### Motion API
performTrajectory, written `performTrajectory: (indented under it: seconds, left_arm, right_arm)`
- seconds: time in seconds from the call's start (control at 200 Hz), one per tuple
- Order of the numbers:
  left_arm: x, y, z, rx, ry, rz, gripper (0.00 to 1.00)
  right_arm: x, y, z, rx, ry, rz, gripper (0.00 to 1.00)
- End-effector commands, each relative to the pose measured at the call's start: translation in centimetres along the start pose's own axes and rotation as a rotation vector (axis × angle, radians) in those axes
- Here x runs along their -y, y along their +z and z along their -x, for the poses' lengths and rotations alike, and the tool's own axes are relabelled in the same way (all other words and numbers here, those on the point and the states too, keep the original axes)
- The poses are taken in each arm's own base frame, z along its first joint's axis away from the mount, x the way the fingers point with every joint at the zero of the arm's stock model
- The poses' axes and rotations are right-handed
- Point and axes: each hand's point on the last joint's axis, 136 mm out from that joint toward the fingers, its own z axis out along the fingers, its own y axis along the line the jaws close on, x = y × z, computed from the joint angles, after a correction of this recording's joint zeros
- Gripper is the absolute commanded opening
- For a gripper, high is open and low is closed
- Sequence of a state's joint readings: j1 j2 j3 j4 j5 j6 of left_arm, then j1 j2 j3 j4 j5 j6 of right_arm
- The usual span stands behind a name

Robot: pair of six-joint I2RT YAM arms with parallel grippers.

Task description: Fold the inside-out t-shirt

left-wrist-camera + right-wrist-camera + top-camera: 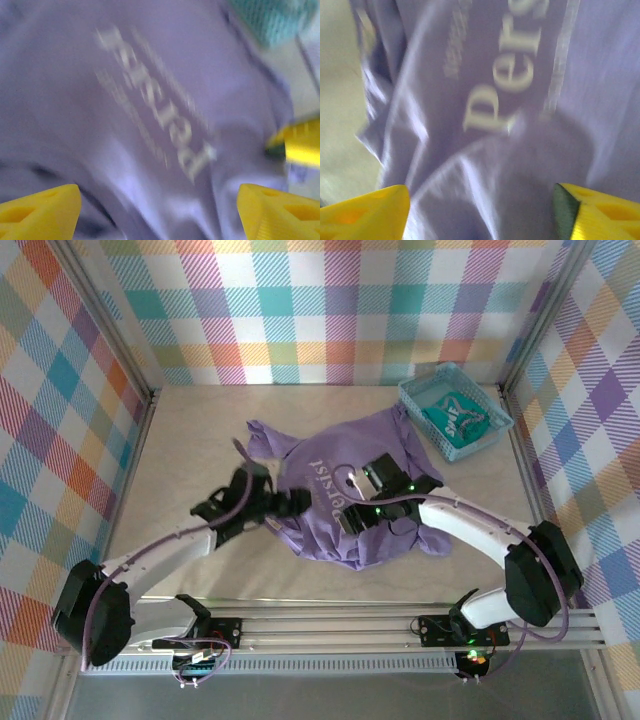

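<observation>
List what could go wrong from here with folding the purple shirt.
1. The t-shirt lies bunched with overlapping folds, so either open gripper may pinch several layers at once when it closes.
2. The left gripper and right gripper hover close together over the print and might collide.
3. The shirt's far edge lies right beside the teal basket, so a pull could drag or tip it.

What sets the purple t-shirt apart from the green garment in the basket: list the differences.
Colour: the purple t-shirt is lavender; the green garment is teal.
Size: the t-shirt spreads far wider than the green garment.
Place: the t-shirt lies rumpled on the table; the green garment sits bunched inside the basket.
Both are soft cloth with pale print.
</observation>
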State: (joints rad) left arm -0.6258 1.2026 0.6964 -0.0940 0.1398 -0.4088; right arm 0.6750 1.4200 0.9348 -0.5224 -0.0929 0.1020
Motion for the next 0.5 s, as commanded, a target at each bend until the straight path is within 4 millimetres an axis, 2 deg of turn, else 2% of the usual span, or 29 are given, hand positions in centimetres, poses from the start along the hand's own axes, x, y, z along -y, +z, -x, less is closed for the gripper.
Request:
performTrajectory:
  seconds: [0.0,0.08,0.13,0.155,0.165,0.23,0.275,0.41,0.495]
  left_arm:
    - [1.5,0.4,-3.9,-0.009,0.050,-0.077,0.82]
    - [2.9,0.7,-6.6,-0.034,0.153,-0.121,0.83]
    - [3.5,1.0,-7.9,-0.048,0.237,-0.126,0.83]
    - [4.0,1.1,-8.4,-0.057,0.280,-0.132,0.83]
    - [4.2,1.2,-8.6,-0.060,0.293,-0.133,0.83]
    - [5.3,1.7,-9.6,-0.072,0.416,-0.137,0.83]
    - [5.8,2.3,-10.1,-0.076,0.490,-0.124,0.83]
    - [7.2,4.3,-11.5,-0.124,0.652,-0.121,0.82]
    - [7.5,5.7,-11.4,-0.117,0.693,-0.103,0.82]
  right_arm:
    - [-0.2,0.9,-2.7,-0.082,0.082,0.021,0.81]
    - [0.3,1.6,-3.3,-0.088,0.098,-0.004,0.82]
    - [1.0,2.1,-3.5,-0.095,0.105,-0.039,0.79]
    - [1.3,2.4,-3.6,-0.103,0.106,-0.055,0.72]
    - [1.5,2.4,-3.6,-0.110,0.112,-0.064,0.66]
    - [1.7,2.5,-3.2,-0.117,0.107,-0.066,0.42]
    - [1.8,2.3,-2.5,-0.106,0.107,-0.068,0.31]
    - [1.4,1.1,-0.7,-0.053,0.168,0.011,0.09]
    - [1.5,0.0,0.3,-0.014,0.191,0.040,0.04]
